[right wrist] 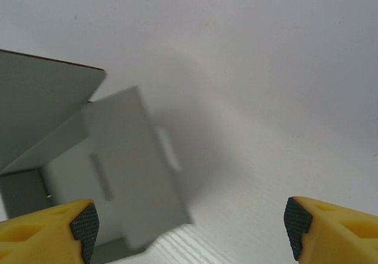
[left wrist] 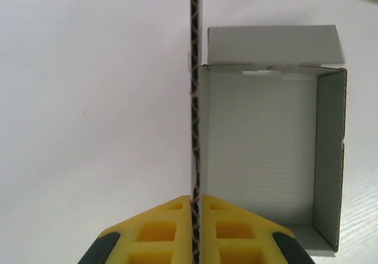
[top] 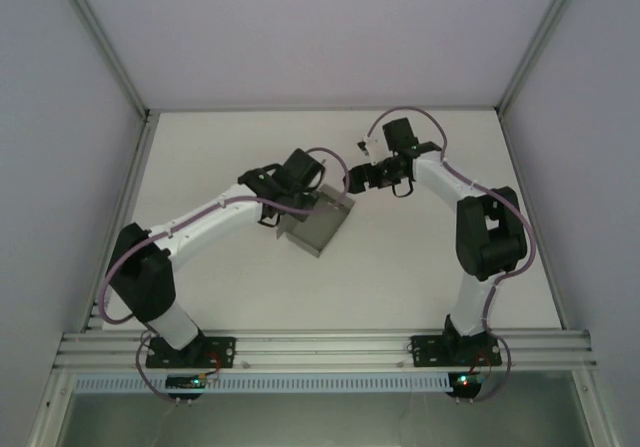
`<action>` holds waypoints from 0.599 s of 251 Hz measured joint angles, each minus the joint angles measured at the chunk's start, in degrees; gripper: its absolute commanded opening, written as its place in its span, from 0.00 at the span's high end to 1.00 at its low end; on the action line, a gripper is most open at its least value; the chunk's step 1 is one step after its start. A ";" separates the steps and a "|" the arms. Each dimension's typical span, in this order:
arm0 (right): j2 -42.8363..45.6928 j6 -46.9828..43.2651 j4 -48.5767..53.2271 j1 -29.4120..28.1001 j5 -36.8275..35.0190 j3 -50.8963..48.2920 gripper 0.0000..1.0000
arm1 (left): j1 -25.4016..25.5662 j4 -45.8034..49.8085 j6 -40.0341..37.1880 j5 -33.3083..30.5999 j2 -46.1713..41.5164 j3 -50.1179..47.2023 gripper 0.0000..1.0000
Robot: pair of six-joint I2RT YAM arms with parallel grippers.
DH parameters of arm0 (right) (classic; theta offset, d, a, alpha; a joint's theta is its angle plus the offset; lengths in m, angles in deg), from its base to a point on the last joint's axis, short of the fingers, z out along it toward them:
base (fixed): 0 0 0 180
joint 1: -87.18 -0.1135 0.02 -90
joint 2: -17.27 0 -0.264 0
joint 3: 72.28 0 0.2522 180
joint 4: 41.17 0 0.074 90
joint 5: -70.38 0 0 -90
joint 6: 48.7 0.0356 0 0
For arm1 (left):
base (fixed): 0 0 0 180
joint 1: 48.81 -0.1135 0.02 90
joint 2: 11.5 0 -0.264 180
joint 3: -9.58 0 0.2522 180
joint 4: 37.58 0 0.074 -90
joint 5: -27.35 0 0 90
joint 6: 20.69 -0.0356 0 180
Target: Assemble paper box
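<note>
Bench: white, matte, with a faint grain in the close wrist views. It was enclosed on three sides by pale lavender-white panels: left wall, back wall, right wall. A silver aluminium post ran up each back corner. A slotted aluminium rail crossed the near edge, with a ribbed white strip just below it. Light was soft and even, shadows faint.

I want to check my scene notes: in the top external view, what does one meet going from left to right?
left arm → paper box → right hand → right arm
</note>
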 measured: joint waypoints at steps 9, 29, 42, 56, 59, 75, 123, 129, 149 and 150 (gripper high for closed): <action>0.68 0.22 0.02 0.26 0.92 -0.59 0.17 | 1.14 -2.36 -1.20 -1.53 -0.68 -1.27 1.00; 2.54 0.90 -0.09 1.53 4.07 -2.19 0.20 | 2.58 -7.50 -3.61 -3.43 -3.30 -5.57 1.00; 3.78 1.79 -0.55 3.21 6.93 -3.28 0.22 | 2.91 -10.93 -5.16 -4.20 -5.64 -9.09 1.00; 5.07 2.91 -1.64 5.66 10.29 -4.63 0.24 | 3.06 -15.04 -6.97 -4.66 -8.59 -13.25 1.00; 5.29 2.91 -1.88 6.23 10.99 -4.90 0.26 | 3.17 -15.98 -7.32 -4.63 -9.35 -14.21 1.00; 6.29 3.67 -3.10 9.18 14.45 -6.43 0.31 | 3.34 -19.82 -8.98 -4.55 -12.46 -18.01 1.00; 6.27 5.14 -3.45 11.21 19.10 -7.13 0.39 | 3.65 -28.22 -11.96 -1.51 -18.88 -24.26 1.00; 6.01 5.22 -3.43 10.88 19.89 -6.95 0.42 | 3.67 -28.89 -12.31 -1.18 -19.17 -24.37 1.00; 4.31 5.66 -3.39 9.62 22.05 -5.73 0.52 | 3.76 -30.53 -12.68 -0.61 -19.39 -24.39 1.00; 4.22 5.62 -3.41 9.57 22.18 -5.66 0.52 | 3.76 -30.58 -12.70 -0.61 -19.39 -24.39 1.00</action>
